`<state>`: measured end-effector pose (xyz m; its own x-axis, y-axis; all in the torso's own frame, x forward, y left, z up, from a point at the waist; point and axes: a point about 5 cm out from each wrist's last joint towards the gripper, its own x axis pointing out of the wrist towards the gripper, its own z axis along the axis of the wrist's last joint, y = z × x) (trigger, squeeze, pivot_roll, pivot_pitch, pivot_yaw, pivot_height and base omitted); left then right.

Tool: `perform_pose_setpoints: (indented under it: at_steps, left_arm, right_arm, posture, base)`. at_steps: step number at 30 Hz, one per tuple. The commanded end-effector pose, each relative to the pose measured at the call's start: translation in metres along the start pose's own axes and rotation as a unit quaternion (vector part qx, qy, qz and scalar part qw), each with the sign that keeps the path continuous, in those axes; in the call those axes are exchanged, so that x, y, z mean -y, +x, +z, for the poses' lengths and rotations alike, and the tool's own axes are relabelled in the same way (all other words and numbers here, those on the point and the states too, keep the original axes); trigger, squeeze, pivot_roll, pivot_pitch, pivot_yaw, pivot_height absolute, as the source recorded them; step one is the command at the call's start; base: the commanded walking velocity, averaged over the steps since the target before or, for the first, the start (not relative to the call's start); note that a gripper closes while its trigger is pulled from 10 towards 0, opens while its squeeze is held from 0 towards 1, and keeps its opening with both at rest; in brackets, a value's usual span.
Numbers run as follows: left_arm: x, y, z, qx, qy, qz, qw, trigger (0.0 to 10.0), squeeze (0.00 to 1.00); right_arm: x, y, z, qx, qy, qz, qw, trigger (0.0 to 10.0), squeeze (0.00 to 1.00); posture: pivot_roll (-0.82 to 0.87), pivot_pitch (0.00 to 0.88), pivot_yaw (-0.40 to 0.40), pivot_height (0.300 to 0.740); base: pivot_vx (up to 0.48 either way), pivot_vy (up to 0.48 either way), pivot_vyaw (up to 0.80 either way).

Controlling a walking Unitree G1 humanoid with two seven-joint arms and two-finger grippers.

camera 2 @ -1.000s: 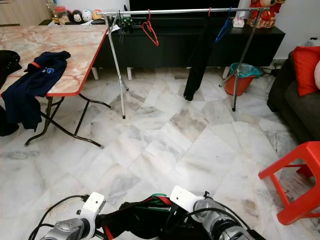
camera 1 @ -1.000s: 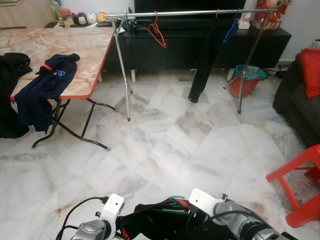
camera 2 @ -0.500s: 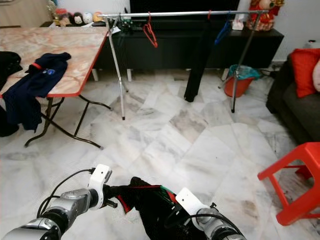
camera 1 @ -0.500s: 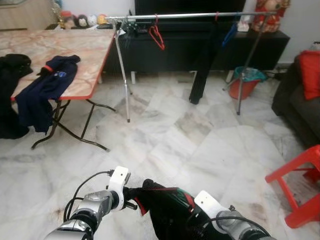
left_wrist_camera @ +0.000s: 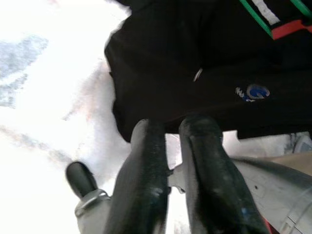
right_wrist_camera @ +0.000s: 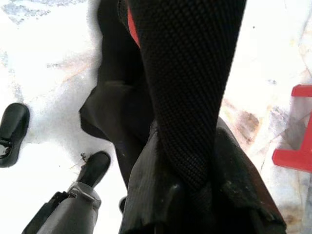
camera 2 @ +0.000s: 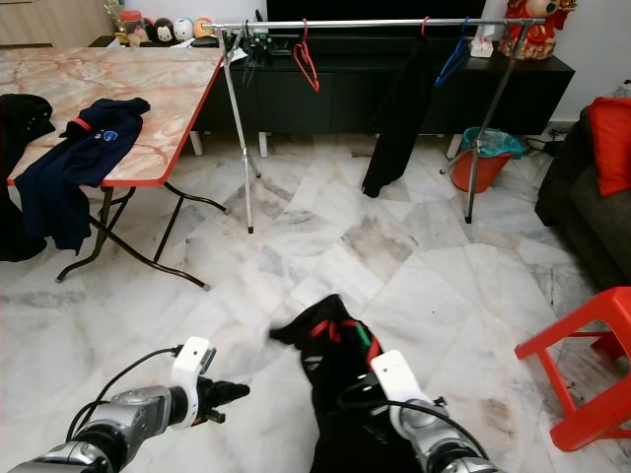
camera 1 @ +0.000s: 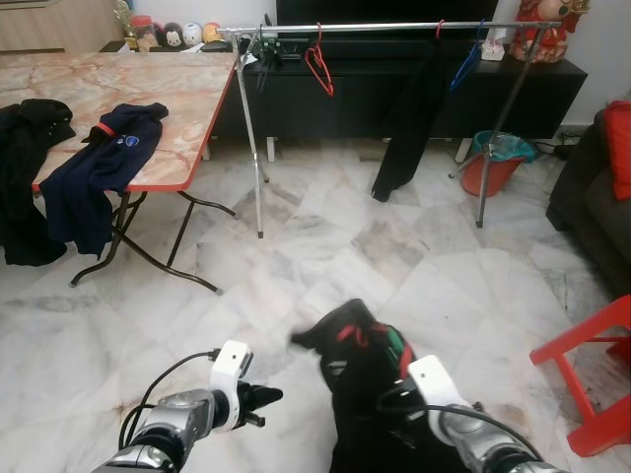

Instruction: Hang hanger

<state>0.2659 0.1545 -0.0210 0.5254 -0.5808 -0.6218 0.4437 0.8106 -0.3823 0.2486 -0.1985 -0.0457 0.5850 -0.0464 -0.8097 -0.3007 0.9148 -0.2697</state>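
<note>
Marble-tile floor (camera 1: 325,266), white with grey veins, glossy. Folding table (camera 1: 148,89) on the robot's left, pinkish marble-pattern top, red edge, thin black metal legs; a navy shirt (camera 1: 94,168) with a red collar and a small round blue badge hangs over its edge, a black garment (camera 1: 25,177) beside it. Long black low cabinet (camera 1: 394,84) at the back. In front of it a thin metal clothes rack (camera 1: 394,28) on tripod legs, carrying a bare red hanger (camera 1: 317,64), a hanging black garment (camera 1: 414,118) and a blue hanger (camera 1: 461,67). Orange bucket (camera 1: 493,163) lined with a teal bag near the rack's right leg. Red plastic stool (camera 1: 592,384) at right. Right gripper (camera 1: 394,389) clenched on a black jacket (camera 1: 365,394) with red, green and white stripes, knit-mesh texture in the right wrist view, held up low in front. A small blue logo on it, unreadable. Left gripper (camera 1: 258,399) just beside the jacket, fingers (left_wrist_camera: 146,185) slightly apart, empty.
</note>
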Motion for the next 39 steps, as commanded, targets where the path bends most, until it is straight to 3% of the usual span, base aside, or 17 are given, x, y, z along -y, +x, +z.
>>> perform_pose_setpoints:
  at_steps: [1, 5, 9, 10, 13, 14, 15, 16, 18, 21, 39]
  left_arm:
    - [0.005, 0.001, 0.003, 0.003, 0.011, -0.028, 1.000, 10.0, 1.00]
    - [0.005, 0.001, 0.002, 0.001, 0.011, -0.031, 0.999, 10.0, 1.00]
    - [-0.002, -0.002, -0.002, -0.008, 0.040, 0.011, 0.999, 10.0, 1.00]
    - [-0.007, -0.003, -0.003, -0.014, 0.054, 0.048, 0.997, 10.0, 1.00]
    - [-0.013, -0.005, -0.005, -0.024, 0.081, 0.090, 0.992, 10.0, 1.00]
    - [-0.018, -0.007, -0.008, -0.032, 0.094, 0.127, 0.987, 10.0, 0.23]
    - [-0.018, -0.007, -0.008, -0.032, 0.094, 0.127, 0.987, 10.0, 0.23]
    - [-0.023, -0.010, -0.010, -0.037, 0.099, 0.164, 0.981, 10.0, 0.00]
    - [-0.034, -0.018, -0.016, -0.029, 0.073, 0.247, 0.966, 10.0, 0.00]
    - [-0.041, -0.024, -0.023, -0.018, 0.049, 0.291, 0.955, 10.0, 0.00]
    - [-0.041, -0.024, -0.023, -0.018, 0.049, 0.291, 0.955, 10.0, 0.00]
  right_arm:
    - [-0.004, 0.000, 0.005, 0.009, 0.006, 0.001, 1.000, 10.0, 0.00]
    - [-0.003, 0.000, 0.006, 0.016, 0.005, -0.005, 1.000, 10.0, 0.00]
    - [0.005, 0.000, 0.013, 0.038, 0.002, -0.029, 0.999, 10.0, 0.00]
    - [0.007, -0.001, 0.015, 0.044, 0.005, -0.037, 0.998, 10.0, 0.00]
    - [0.010, -0.001, 0.016, 0.049, 0.010, -0.043, 0.998, 10.0, 0.00]
    - [0.011, -0.001, 0.018, 0.054, 0.017, -0.045, 0.997, 10.0, 0.00]
    - [0.011, -0.001, 0.018, 0.054, 0.017, -0.045, 0.997, 10.0, 0.00]
    - [0.012, -0.001, 0.019, 0.058, 0.023, -0.044, 0.997, 10.0, 0.00]
    - [0.012, -0.001, 0.020, 0.066, 0.027, -0.036, 0.997, 10.0, 0.00]
    - [0.010, -0.001, 0.019, 0.070, 0.031, -0.026, 0.997, 10.0, 0.00]
    - [0.010, -0.001, 0.019, 0.070, 0.031, -0.026, 0.997, 10.0, 0.00]
  posture:
    - [0.13, 0.000, -0.021, 0.740]
    - [0.13, 0.000, -0.021, 0.740]
    - [0.12, 0.000, -0.020, 0.740]
    - [0.12, 0.000, -0.020, 0.740]
    - [0.12, 0.000, -0.019, 0.740]
    - [0.12, 0.000, -0.018, 0.740]
    - [0.12, 0.000, -0.018, 0.740]
    - [0.12, 0.000, -0.018, 0.740]
    - [0.12, 0.000, -0.017, 0.740]
    - [0.11, 0.000, -0.017, 0.740]
    - [0.11, 0.000, -0.017, 0.740]
  base:
    - [0.000, 0.000, 0.00]
    - [0.000, 0.000, 0.00]
    - [0.000, 0.000, 0.00]
    - [0.000, 0.000, 0.00]
    - [0.000, 0.000, 0.00]
    - [0.000, 0.000, 0.00]
    - [0.000, 0.000, 0.00]
    - [0.000, 0.000, 0.00]
    - [0.000, 0.000, 0.00]
    - [0.000, 0.000, 0.00]
    - [0.000, 0.000, 0.00]
